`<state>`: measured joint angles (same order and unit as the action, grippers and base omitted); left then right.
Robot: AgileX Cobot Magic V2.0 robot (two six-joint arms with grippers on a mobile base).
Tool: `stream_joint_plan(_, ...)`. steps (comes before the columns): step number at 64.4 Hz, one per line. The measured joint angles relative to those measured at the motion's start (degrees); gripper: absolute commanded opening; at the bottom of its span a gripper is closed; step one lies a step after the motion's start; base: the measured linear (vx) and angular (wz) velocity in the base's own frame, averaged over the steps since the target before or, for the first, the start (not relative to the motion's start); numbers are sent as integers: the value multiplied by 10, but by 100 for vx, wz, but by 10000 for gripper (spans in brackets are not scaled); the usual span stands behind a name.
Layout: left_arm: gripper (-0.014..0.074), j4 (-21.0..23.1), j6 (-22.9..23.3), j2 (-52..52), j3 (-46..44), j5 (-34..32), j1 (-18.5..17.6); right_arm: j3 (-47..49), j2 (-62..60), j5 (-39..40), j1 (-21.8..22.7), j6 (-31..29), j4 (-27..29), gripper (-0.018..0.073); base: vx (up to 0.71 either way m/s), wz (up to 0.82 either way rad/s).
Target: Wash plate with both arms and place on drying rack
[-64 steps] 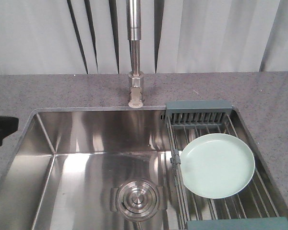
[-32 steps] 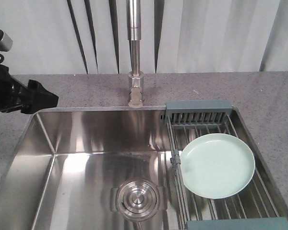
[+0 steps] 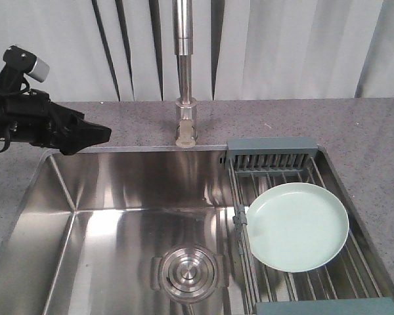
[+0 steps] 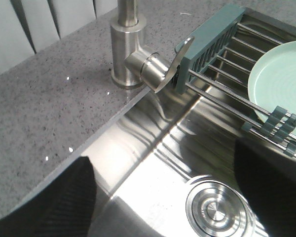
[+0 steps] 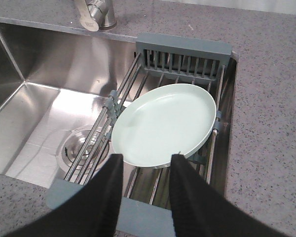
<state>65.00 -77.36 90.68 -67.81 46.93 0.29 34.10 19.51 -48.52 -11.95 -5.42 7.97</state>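
The pale mint-green plate (image 3: 297, 226) lies face up on the drying rack (image 3: 270, 152), which spans the right end of the sink. My left gripper (image 3: 98, 136) reaches in from the left above the sink's back left corner. It is open and empty, far from the plate. In the left wrist view its jaws (image 4: 163, 158) stand wide apart over the basin, with the plate (image 4: 281, 84) and rack (image 4: 212, 34) at the upper right. My right gripper (image 5: 147, 158) is open and empty, its fingertips just short of the plate's near rim (image 5: 165, 123), above the rack's near end piece (image 5: 212, 217). It is outside the front view.
A tall steel faucet (image 3: 185, 85) stands behind the sink's middle, its lever (image 4: 160, 71) pointing toward the basin. The steel basin (image 3: 131, 177) has a round drain (image 3: 187, 272) at the front centre. Grey speckled counter (image 3: 368, 138) surrounds the sink.
My left arm has come in from the left edge and moved right, toward the faucet. The plate and rack have not moved.
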Motion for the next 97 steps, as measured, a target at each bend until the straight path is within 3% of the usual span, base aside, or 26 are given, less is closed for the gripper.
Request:
stream_joint_plan(6,410,41,-63,16,0,1,0,0,0,0,0,0,0,229,0,0)
stream_joint_plan(15,218,90,-151,35,0,14,0,0,0,0,0,0,0,229,0,0)
stream_joint_plan(26,-10,125,-218,61,-7,21,-5,0,0,0,0,0,0,229,0,0)
stream_joint_plan(61,-8,129,-236,190,-163,112,-87,0,0,0,0,0,0,229,0,0)
stream_joint_plan(97,-8,126,-225,281,-266,82,-160,0,0,0,0,0,0,229,0,0)
